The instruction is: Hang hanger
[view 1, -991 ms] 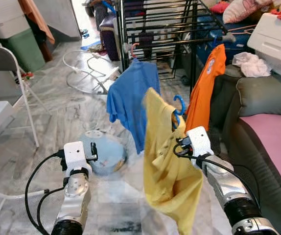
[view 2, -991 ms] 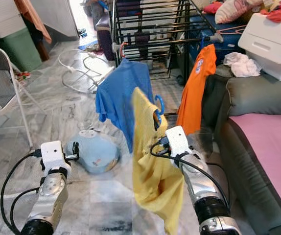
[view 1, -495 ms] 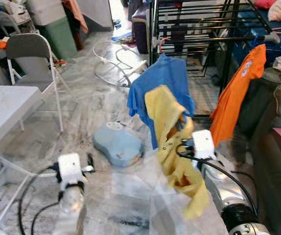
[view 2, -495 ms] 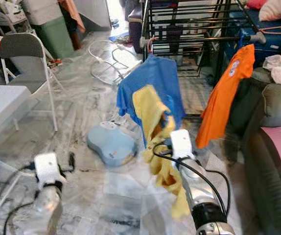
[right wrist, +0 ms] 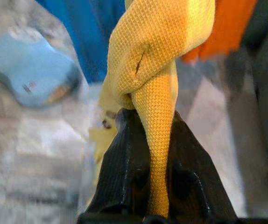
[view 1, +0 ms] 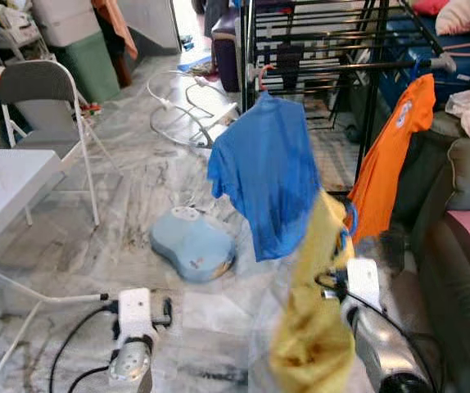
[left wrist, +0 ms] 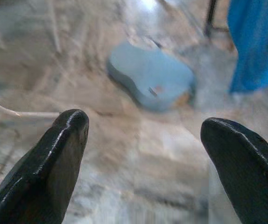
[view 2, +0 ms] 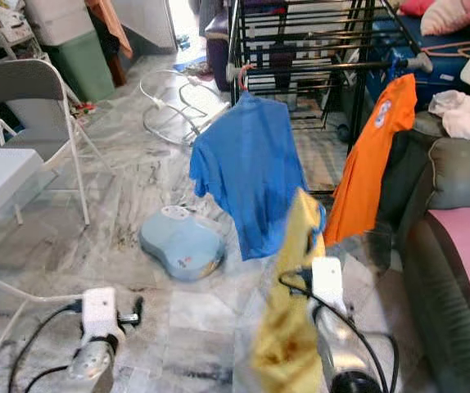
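Note:
A yellow shirt (view 1: 313,327) on a blue hanger, whose hook (view 1: 350,223) sticks up at the shirt's top, hangs from my right gripper (view 1: 333,282). In the right wrist view the black fingers (right wrist: 120,186) are shut on a twisted fold of the yellow shirt (right wrist: 157,56). The shirt is low, between a blue shirt (view 1: 268,180) and an orange shirt (view 1: 386,164), which both hang from the black drying rack's bar (view 1: 341,68). My left gripper (left wrist: 143,128) is open and holds nothing, low over the floor at the left (view 1: 165,311).
A light-blue flat device (view 1: 192,246) lies on the marble floor to the left of the blue shirt. A grey folding chair (view 1: 47,90) and a white table (view 1: 6,180) stand at the left. A dark sofa with a pink cushion (view 1: 464,262) is on the right.
The whole view has shifted. The yellow shirt, before in front of the blue shirt, now hangs lower and to its right, nearer the orange one. My left arm sits lower in view.

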You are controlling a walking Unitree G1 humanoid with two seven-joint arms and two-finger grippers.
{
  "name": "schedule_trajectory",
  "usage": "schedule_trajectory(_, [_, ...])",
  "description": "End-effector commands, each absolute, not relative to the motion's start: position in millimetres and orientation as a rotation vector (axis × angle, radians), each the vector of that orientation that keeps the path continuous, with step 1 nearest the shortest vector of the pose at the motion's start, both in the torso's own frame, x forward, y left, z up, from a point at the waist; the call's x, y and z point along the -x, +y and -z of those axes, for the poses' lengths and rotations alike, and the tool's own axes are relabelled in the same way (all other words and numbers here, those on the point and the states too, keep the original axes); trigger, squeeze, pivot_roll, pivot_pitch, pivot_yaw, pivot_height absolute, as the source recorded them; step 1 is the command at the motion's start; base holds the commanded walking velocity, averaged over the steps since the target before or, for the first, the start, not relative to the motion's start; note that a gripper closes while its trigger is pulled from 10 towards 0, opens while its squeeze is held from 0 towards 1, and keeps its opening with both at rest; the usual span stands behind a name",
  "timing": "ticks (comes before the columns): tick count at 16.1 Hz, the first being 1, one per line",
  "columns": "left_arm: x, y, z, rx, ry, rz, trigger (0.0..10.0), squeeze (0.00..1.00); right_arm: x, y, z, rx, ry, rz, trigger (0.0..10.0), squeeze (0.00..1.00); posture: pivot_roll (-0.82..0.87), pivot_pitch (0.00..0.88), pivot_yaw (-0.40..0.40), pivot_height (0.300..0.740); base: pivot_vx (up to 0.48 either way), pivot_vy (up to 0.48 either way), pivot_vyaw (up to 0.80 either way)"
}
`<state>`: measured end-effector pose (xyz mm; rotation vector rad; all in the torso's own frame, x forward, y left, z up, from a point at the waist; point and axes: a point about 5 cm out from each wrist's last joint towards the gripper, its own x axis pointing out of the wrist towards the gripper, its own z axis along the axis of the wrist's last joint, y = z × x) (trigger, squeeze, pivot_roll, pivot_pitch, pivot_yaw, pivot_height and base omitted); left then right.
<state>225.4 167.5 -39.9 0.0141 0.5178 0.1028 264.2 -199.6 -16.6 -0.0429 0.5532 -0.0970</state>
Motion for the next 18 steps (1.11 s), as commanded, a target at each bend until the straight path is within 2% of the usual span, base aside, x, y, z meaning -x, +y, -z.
schedule_trajectory(1, [-223, 178, 49, -0.065, 0.594, -0.090, 10.0, 0.00, -264, -198, 21, 0.040, 0.574, 0.092, 10.0, 0.00, -0.12, 0.000, 0.070, 0.740, 0.000, 0.000, 0.00])
schedule_trajectory(5, [-220, 191, 57, -0.007, 0.692, -0.170, 10.0, 0.00, -258, -202, 29, 0.156, 0.618, 0.027, 10.0, 0.00, -0.13, 0.000, 0.089, 0.740, 0.000, 0.000, 0.00])
schedule_trajectory(7, [-206, 198, 68, -0.015, 0.797, -0.174, 10.0, 0.00, -250, -201, 38, 0.174, 0.680, 0.004, 10.0, 0.00, -0.15, 0.000, 0.123, 0.740, 0.000, 0.000, 0.00])
schedule_trajectory(11, [-181, 219, 79, -0.083, 0.947, -0.200, 10.0, 0.00, -234, -190, 52, 0.228, 0.762, -0.063, 10.0, 0.00, -0.16, 0.000, 0.139, 0.740, 0.000, 0.000, 0.00])
schedule_trajectory(15, [-163, 212, 90, -0.057, 1.053, -0.139, 10.0, 0.00, -227, -192, 58, 0.306, 0.802, -0.094, 10.0, 0.00, -0.12, 0.000, 0.109, 0.740, 0.000, 0.000, 0.00])
schedule_trajectory(18, [-160, 208, 92, -0.017, 1.064, -0.160, 10.0, 0.00, -226, -191, 58, 0.334, 0.800, -0.103, 10.0, 0.00, -0.11, 0.000, 0.089, 0.740, 0.000, 0.000, 0.00])
